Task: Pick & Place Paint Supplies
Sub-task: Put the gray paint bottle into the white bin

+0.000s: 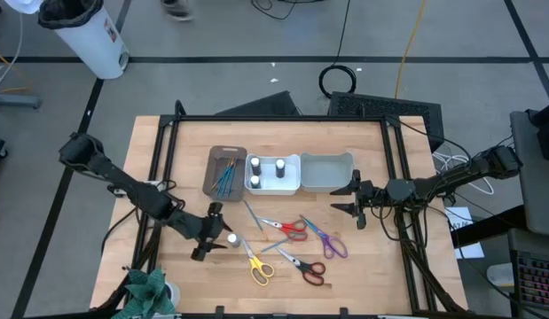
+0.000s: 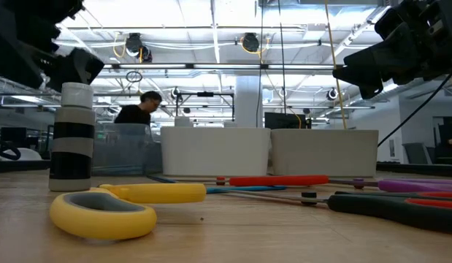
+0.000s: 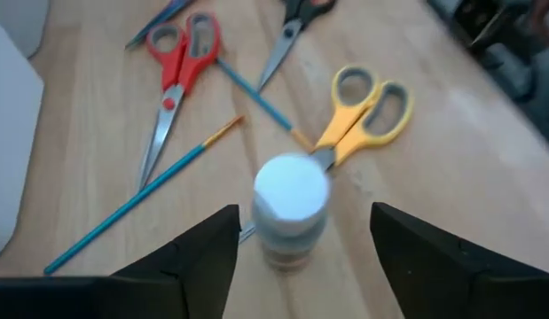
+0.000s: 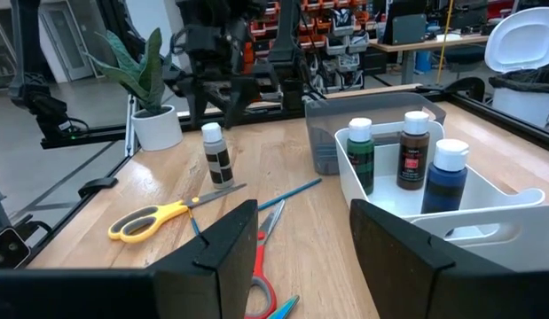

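Bottle [image 1: 231, 237] stands upright, lower left of centre on the worktop [image 1: 389, 266], beside the yellow scissors [image 1: 259, 268]. My left pincer [image 1: 208, 232] straddles it, fingers wide, holding nothing; right pincer [image 1: 355, 199] hangs part-open, empty. Risk: off-centre squeeze tips it. Bare wood worktop, open workshop behind.

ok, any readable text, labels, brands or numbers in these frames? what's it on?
None readable.
Bottles in the white bin: green, brown and blue carry labels, print too small.
Loose bottle on the table: label blurred.
Scissors and brushes: no visible markings.
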`<state>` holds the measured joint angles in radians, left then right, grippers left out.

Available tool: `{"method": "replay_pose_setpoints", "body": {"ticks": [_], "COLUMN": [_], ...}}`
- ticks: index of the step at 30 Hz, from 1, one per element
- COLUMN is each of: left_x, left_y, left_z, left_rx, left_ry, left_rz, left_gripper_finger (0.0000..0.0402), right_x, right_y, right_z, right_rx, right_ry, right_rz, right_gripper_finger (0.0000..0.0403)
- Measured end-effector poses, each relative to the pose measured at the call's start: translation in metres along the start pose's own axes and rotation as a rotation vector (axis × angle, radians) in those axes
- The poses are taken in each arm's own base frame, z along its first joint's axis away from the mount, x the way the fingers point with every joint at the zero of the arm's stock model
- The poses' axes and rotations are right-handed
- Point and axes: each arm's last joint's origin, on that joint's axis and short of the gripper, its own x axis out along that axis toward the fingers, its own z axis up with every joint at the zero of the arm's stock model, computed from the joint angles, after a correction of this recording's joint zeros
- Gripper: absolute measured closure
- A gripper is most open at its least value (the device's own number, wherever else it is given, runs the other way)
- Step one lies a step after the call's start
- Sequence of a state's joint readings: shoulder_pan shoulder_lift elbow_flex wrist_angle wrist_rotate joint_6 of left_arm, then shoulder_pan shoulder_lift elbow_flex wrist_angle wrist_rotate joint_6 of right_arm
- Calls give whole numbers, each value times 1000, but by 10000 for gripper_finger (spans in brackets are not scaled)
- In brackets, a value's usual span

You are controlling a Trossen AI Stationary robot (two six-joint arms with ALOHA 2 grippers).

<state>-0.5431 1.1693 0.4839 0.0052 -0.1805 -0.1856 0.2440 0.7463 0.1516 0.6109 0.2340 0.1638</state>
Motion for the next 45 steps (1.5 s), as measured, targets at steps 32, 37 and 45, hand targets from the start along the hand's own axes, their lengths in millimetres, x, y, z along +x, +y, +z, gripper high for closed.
{"method": "replay_pose_setpoints", "body": {"ticks": [32,37,45], "left_x": [18,17,-3], "left_y": [12,19,32], "left_z": [2,14,91], "left_rx": [-106,-153,-71], "left_ry": [-32,-75,-193], "left_rz": [77,94,192], "left_gripper_finger": [277,282,279], "right_x": [0,0,0], "right_y": [0,0,0], "right_z": [0,0,0], "right_rx": [-1,-1,-1], "right_ry": [2,1,1], "right_rz": [0,-1,-1], "right_gripper_finger": [232,232,232]}}
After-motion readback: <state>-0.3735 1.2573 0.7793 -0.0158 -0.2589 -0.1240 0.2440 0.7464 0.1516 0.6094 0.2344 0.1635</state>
